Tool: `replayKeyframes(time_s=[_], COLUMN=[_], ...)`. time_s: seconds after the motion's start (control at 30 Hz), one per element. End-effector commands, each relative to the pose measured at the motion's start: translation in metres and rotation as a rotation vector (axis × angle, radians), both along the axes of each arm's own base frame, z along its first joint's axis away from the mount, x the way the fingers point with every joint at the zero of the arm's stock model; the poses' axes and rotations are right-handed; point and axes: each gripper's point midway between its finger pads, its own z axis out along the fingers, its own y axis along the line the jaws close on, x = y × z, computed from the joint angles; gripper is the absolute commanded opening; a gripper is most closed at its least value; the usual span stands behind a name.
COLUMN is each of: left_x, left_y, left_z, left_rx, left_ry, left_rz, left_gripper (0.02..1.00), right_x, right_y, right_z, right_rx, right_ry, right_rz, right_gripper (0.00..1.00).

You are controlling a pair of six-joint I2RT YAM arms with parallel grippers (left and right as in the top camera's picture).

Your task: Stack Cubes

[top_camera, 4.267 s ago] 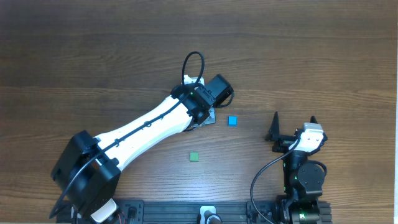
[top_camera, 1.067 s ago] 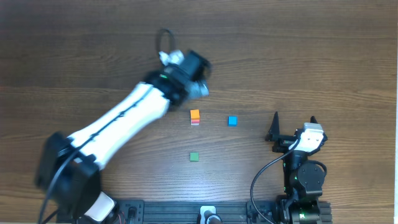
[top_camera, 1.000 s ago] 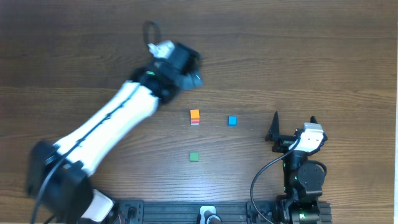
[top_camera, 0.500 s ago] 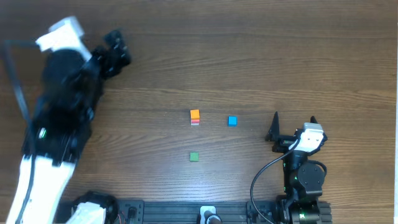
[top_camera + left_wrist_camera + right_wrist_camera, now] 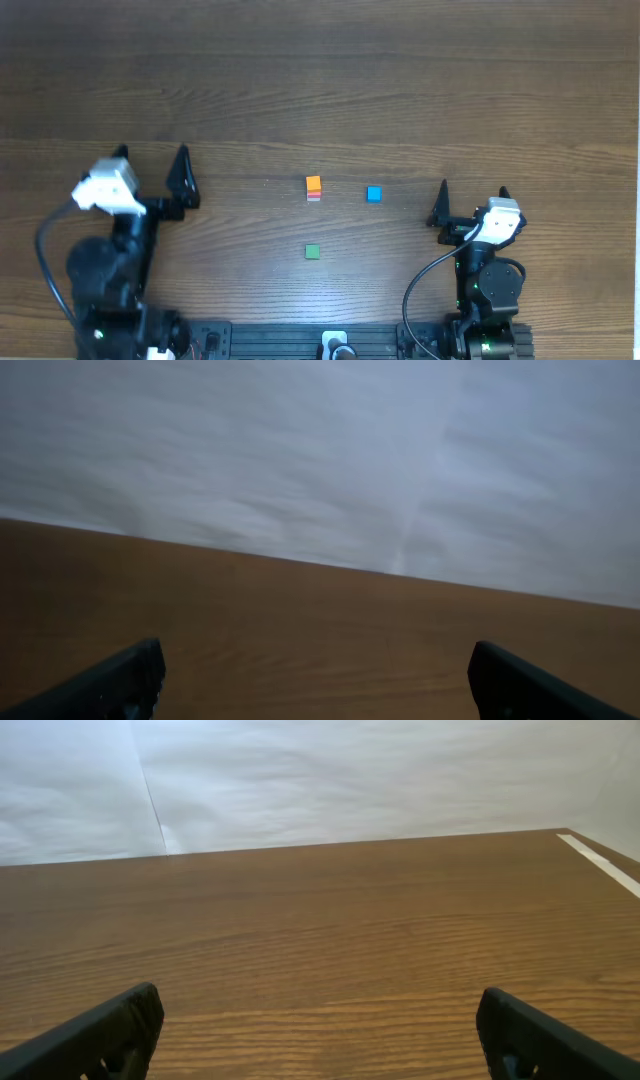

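My left claw (image 5: pixel 152 165) is spread wide and empty, sitting over the worktop (image 5: pixel 400 80) toward its left end by the near edge. Out in the middle, the orange cube (image 5: pixel 313 183) is stacked on a reddish cube (image 5: pixel 313 197). The green cube (image 5: pixel 312 252) lies on its own closer to the near edge, and the blue cube (image 5: pixel 373 194) is just right of the stack, not touching it. My right claw (image 5: pixel 470 200) is wide and empty too, toward the right end by the near edge.
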Motion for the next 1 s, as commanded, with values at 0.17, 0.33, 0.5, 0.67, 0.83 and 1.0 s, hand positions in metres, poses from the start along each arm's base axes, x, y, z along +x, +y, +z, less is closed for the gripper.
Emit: replayKeyframes(time_s=[0.17,0.33,0.5,0.67,0.83,1.0], left_x=[-0.018,-0.019,-0.016,-0.014,-0.014,-0.014], left_y=[0.001,0.001,0.001,0.001,0.002,0.002], left_z=[-0.032,-0.045,-0.064,-0.087,-0.097,-0.097], left_rx=[0.105,0.171,0.176,0.170,0.167,0.167], left_ry=[-0.104,-0.110,-0.077,-0.011,0.030,0.027], left_rz=[-0.017,-0.022,-0.027,-0.033,-0.035,-0.035], left_gripper=[0.978,0.987,0.998,0.998,0.998,0.998], right_x=[0.000,0.000,0.000,0.000,0.000,0.000], right_y=[-0.001,-0.001,-0.001,-0.001,-0.001,-0.001], right_z=[-0.002,-0.002,-0.002,-0.002,-0.002,-0.002], right_rx=[-0.004,-0.004,-0.004,-0.004,-0.004,-0.004], right_ry=[0.001,0.001,0.001,0.001,0.001,0.001], right_rz=[-0.001,-0.001,-0.001,-0.001,-0.001,-0.001], right_gripper=[0.993,0.991,0.993,0.991,0.991,0.993])
